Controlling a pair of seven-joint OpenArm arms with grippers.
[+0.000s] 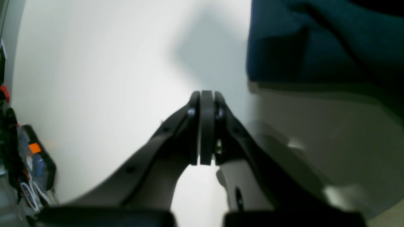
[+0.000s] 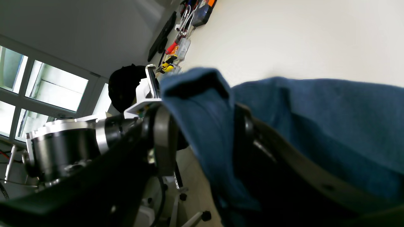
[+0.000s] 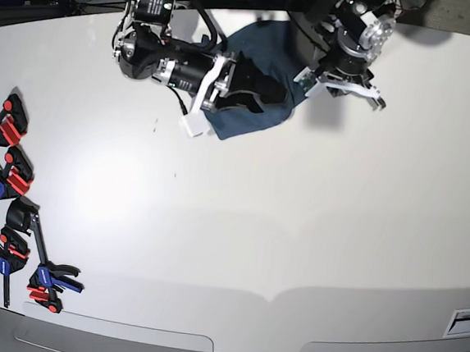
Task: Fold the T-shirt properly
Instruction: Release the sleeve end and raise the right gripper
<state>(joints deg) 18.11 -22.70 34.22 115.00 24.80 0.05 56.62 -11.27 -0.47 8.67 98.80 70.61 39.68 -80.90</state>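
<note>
The right claw (image 2: 202, 138) is part open around a T-shirt (image 3: 255, 83) bunch at upper centre; the left claw (image 1: 206, 126) is closed, empty; a loose pinch risks dropping it crumpled on the desk (image 3: 296, 231)

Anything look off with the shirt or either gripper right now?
Yes. The T-shirt is bunched in a lump at the table's far edge, not spread flat. The right gripper is part open around a fold of it. The left gripper is shut on nothing, beside the cloth.

Black arms (image 3: 159, 54), silver joints, white wrist brackets.
</note>
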